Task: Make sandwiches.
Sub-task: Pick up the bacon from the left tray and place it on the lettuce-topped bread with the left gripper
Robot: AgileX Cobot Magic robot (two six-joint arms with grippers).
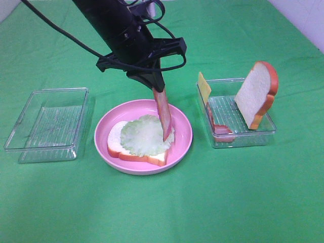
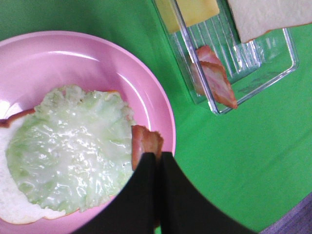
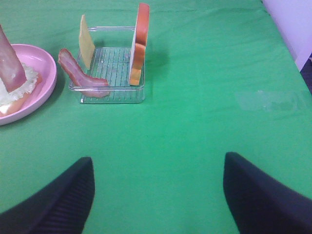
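A bread slice (image 1: pixel 132 152) topped with a pale green lettuce leaf (image 1: pixel 144 134) lies on the pink plate (image 1: pixel 182 147). My left gripper (image 1: pixel 154 86) is shut on a reddish bacon strip (image 1: pixel 164 114) and holds it upright, with its lower end on the lettuce. In the left wrist view the closed fingers (image 2: pixel 141 195) pinch the bacon (image 2: pixel 145 144) at the edge of the lettuce (image 2: pixel 73 146). My right gripper (image 3: pixel 158 170) is open and empty above bare cloth, well short of the right tray (image 3: pixel 112 92). It does not show in the exterior high view.
The clear tray (image 1: pixel 243 136) to the right of the plate holds an upright bread slice (image 1: pixel 257 93), a cheese slice (image 1: pixel 204 86) and a second bacon strip (image 1: pixel 220 129). An empty clear tray (image 1: pixel 48 124) stands to the left of the plate. Green cloth covers the table.
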